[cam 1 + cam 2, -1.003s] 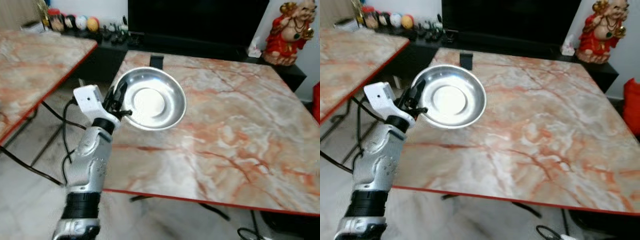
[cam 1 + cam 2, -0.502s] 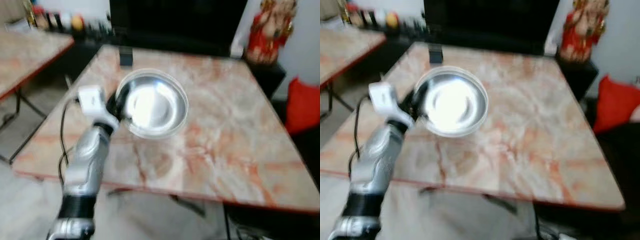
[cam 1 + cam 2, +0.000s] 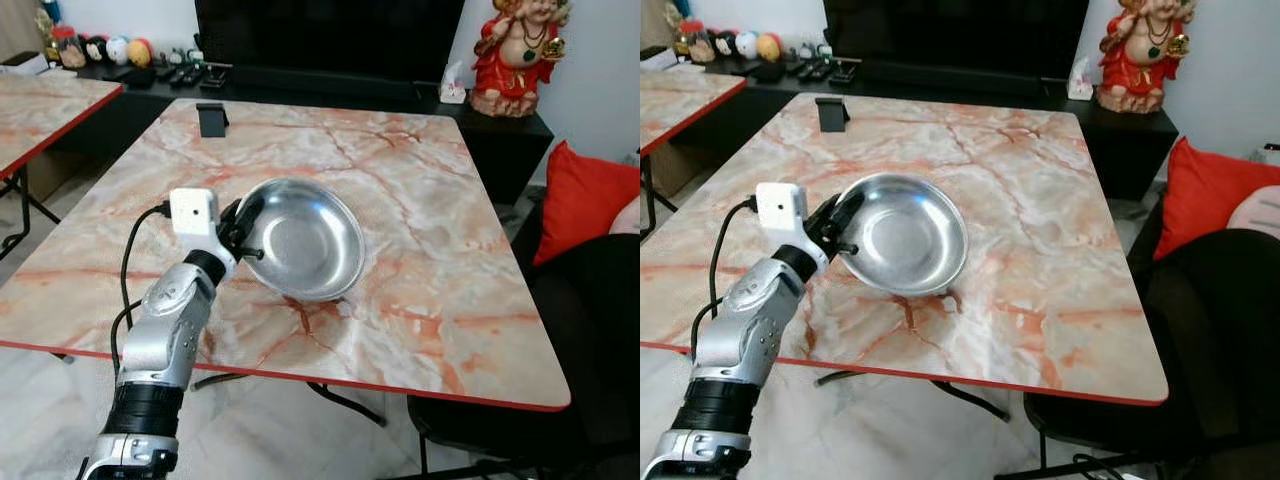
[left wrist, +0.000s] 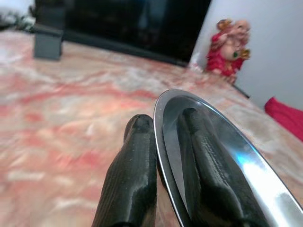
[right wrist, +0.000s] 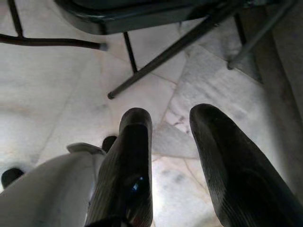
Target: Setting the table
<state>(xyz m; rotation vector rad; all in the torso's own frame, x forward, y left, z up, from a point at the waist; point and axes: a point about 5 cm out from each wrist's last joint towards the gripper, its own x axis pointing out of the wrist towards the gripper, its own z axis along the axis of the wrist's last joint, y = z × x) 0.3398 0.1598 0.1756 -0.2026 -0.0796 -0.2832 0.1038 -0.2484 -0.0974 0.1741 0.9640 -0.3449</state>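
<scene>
1. The left gripper (image 3: 240, 222) is clamped on the near rim of the steel bowl (image 3: 300, 238), one finger inside and one outside; the pinch carries the bowl tilted, its far edge low over the marble table (image 3: 420, 200), likely for setting down.
2. The bowl is round, shallow, polished and mirror-bright; thin rim, slippery under ribbed black fingers (image 4: 130, 179); the tabletop is smooth, veined orange.
3. The right gripper (image 5: 170, 142) hangs idle above floor tiles, fingers parted, empty.

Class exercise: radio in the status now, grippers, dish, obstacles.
Left gripper shut on round shiny steel dish, held over marble table. Right gripper open, idle well above floor. Small black stand far off.
</scene>
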